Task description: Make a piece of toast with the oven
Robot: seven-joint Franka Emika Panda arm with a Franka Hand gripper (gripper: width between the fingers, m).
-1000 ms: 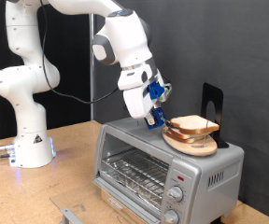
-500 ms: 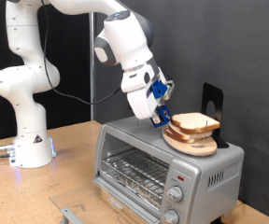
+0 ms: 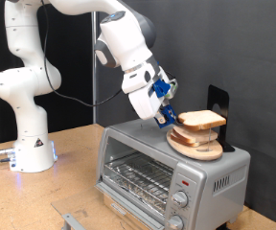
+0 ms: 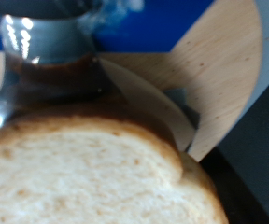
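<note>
The silver oven (image 3: 138, 163) stands on the table, its glass door folded down and the wire rack showing inside. A round wooden plate (image 3: 207, 152) with stacked bread slices (image 3: 188, 137) rests on its top. My gripper (image 3: 170, 120) is shut on the edge of the top slice, the piece of toast (image 3: 205, 119), and holds it slightly above the stack. In the wrist view the toast (image 4: 78, 177) fills the foreground under a dark finger (image 4: 41, 56), with the wooden plate (image 4: 223, 65) beyond.
A black upright stand (image 3: 218, 103) rises behind the plate on the oven top. The oven's knobs (image 3: 182, 192) run down its front panel. The robot base (image 3: 28, 149) stands at the exterior view's left. The open oven door's metal handle shows at the bottom.
The gripper has risen slightly and tilted, and the top slice has lifted off the stack with it.
</note>
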